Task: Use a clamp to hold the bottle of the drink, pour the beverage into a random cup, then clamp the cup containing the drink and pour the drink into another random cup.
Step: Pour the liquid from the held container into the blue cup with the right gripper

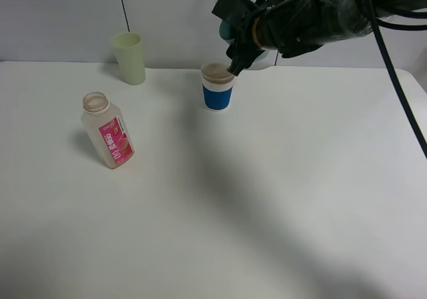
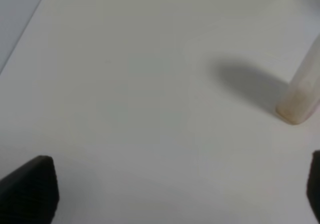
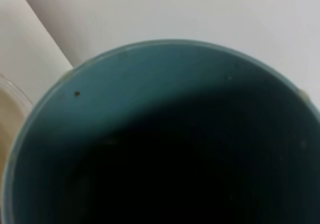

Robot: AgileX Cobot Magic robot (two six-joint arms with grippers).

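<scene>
We judge this to be the second pour. The right gripper point(image 1: 235, 53) is clamped on the plain dull teal cylindrical cup point(image 3: 150, 84), holding it tipped above the white cup with a broad blue band point(image 1: 218, 89) at the far middle of the white table point(image 1: 300, 199). The teal cup's inside is dark, and we cannot tell whether any liquid is left in it or is running out.

Next, we think, the teal cup's lip should stay over the banded cup's mouth until it is empty. Then it should be righted and set down clear of that cup.

The left gripper point(image 2: 172, 191) hangs empty, jaws wide, near the small clear plastic bottle point(image 1: 107, 131), which stands uncapped at the left. Its pink label point(image 1: 115, 140) carries pale writing too small to read. A pale green tall tumbler point(image 1: 129, 57) stands at the far left.
</scene>
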